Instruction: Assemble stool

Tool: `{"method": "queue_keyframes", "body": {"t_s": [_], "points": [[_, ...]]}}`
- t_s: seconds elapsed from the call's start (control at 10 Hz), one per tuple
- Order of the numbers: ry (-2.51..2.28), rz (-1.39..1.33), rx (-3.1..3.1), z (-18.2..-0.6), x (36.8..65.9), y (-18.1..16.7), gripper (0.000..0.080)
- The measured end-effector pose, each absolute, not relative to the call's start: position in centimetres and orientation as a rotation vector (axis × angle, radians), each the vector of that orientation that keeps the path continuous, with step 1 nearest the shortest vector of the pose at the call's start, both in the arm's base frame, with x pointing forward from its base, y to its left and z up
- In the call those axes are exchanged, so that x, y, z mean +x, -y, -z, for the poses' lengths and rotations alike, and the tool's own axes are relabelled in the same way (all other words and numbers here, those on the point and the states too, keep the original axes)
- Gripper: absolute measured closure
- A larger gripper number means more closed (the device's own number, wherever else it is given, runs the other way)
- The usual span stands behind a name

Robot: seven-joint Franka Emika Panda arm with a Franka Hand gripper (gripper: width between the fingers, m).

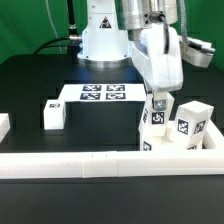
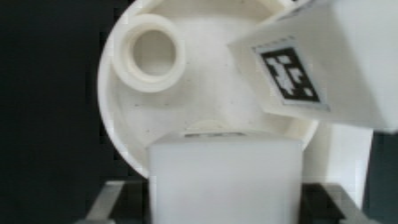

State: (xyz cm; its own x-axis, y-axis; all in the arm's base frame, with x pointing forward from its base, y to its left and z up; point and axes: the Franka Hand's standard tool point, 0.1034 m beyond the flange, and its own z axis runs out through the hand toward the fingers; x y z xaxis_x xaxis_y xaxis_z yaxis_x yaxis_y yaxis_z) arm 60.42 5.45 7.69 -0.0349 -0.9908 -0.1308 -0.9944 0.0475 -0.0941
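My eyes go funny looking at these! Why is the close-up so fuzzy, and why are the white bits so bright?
Wrist view: the white blocky plastic leg gripped by the hand sits too near the lens, so it is soft; the thick round white plastic seat glares. Exterior view: sharper, but white parts wash out against the black table.

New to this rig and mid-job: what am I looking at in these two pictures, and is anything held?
The white machine is a robot arm ending in a two-finger gripper. One picture comes from a camera off the arm, the other from a camera on the wrist. On the black table lie the marker board, a white border rail and a loose leg. The wrist view shows the round seat, a tagged leg, and a third leg between the fingers; it is gripped.
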Motion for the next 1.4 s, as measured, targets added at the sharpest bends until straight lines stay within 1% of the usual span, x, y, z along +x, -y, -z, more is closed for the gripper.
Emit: {"method": "queue_keyframes", "body": {"t_s": [0.3,0.8,1.1,1.4], "points": [[-2.333,-0.059,-1.851,-7.70,60.45,-5.67,0.0462],[-2.664,-0.123,-1.198,-7.67,60.71,-5.43,0.0462],[-2.680,-0.128,-1.061,-7.62,60.72,-6.03,0.0462],[-2.685,-0.141,-1.069,-7.66,60.68,-6.08,0.0462]]}}
